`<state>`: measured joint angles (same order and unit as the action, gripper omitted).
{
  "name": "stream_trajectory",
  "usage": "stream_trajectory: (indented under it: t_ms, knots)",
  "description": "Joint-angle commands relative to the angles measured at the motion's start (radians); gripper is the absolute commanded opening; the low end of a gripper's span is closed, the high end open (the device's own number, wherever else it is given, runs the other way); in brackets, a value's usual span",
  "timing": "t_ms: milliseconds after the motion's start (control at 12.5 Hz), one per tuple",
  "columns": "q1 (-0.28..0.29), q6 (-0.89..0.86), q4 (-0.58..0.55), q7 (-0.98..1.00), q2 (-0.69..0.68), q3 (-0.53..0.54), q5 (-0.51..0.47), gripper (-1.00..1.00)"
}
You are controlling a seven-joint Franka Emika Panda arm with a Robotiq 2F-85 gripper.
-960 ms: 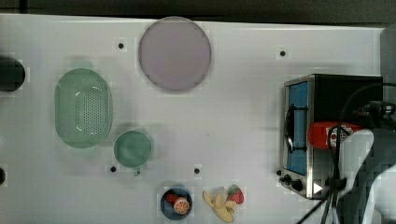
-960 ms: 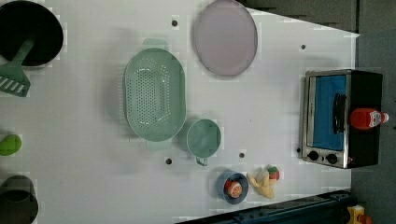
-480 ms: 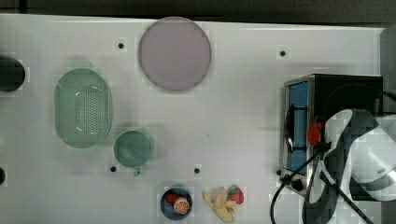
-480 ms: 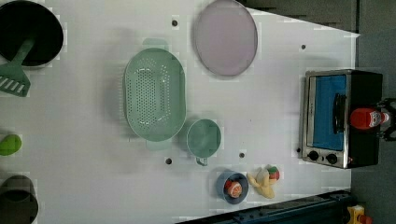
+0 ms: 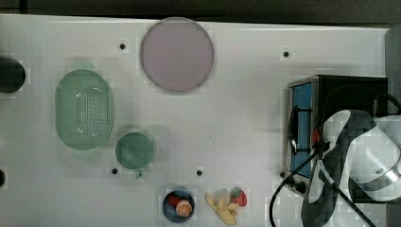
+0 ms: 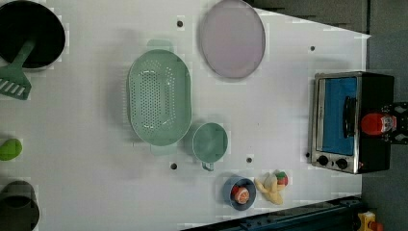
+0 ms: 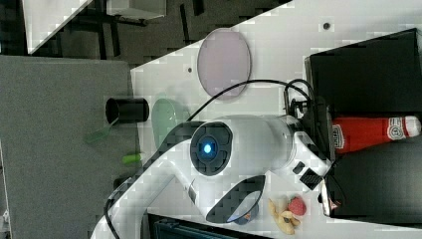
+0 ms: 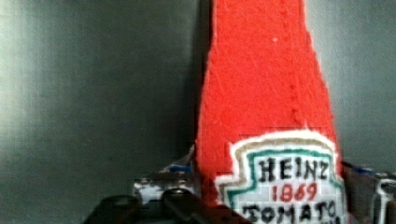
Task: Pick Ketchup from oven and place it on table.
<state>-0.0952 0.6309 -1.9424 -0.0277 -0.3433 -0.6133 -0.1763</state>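
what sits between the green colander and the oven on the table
In the top view, between the colander and the oven lies mostly bare table; only the green cup sits beside the colander.

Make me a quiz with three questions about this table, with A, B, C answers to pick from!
1. Where is the ketchup?
A) on the floor
B) on top of the oven
C) in a person's hand

2. What colour is the round plate?
A) pale lilac
B) yellow
C) black

3. How is the green colander?
A) full of fruit
B) upside down
C) empty, open side up

Answers:
1 B: in the left view the red bottle sits on the oven's black top.
2 A: the top view shows the plate pale lilac against the white table.
3 C: its bare, holed bottom shows, with nothing in it.
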Motion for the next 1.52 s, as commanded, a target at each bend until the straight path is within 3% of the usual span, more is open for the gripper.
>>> stream_trajectory:
  t_ms: [80, 400, 640, 880, 1520]
  knots:
    - [-0.019, -0.026, 0.028, -0.038, 0.035, 0.004, -0.027, 0.29]
    - [0.01, -0.089, 0.11, -0.035, 0.077, 0.006, 0.022, 0.29]
    - [0.064, -0.268, 0.227, -0.031, 0.14, 0.02, 0.1, 0.29]
    - [0.119, -0.424, 0.298, 0.054, 0.203, 0.085, 0.109, 0.29]
    - [0.203, -0.441, 0.245, 0.115, 0.25, 0.349, 0.109, 0.29]
